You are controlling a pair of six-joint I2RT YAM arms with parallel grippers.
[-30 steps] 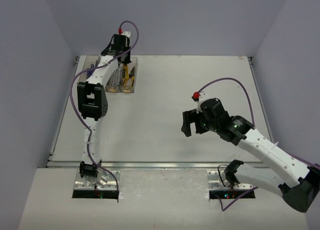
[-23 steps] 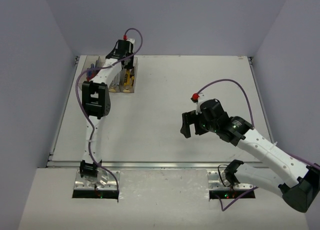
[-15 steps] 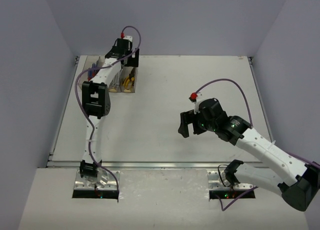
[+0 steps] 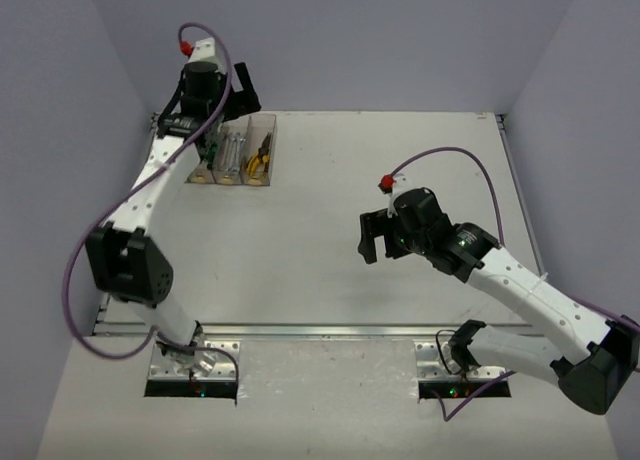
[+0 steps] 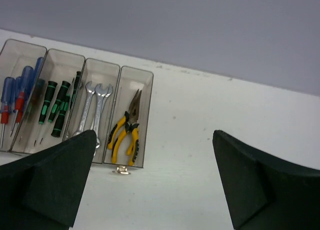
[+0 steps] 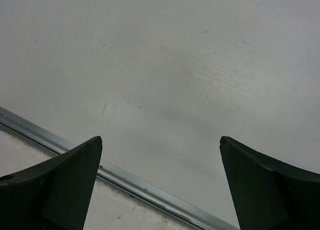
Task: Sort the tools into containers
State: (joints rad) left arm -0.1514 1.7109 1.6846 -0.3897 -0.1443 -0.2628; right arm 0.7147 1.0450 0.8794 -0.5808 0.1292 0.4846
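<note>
Bins (image 5: 136,71), L→R: blue drivers (image 5: 7,92), green drivers (image 5: 60,102), wrenches (image 5: 101,107), pliers (image 5: 129,125). Prob. stiff, heavyish, slick steel; grab by handles/mid-shank. L gripper (image 5: 153,136) above bins, jaws spread, empty. R gripper (image 6: 160,142) over table (image 6: 200,65), jaws spread, empty.

We find the tabletop (image 4: 400,150) bare from the containers (image 5: 127,79) in the far left corner across to the right wall (image 4: 590,130). The left hand (image 5: 154,135) hangs high near the containers, close to the back wall (image 4: 380,40). The right hand (image 6: 160,140) occupies airspace right of centre.
</note>
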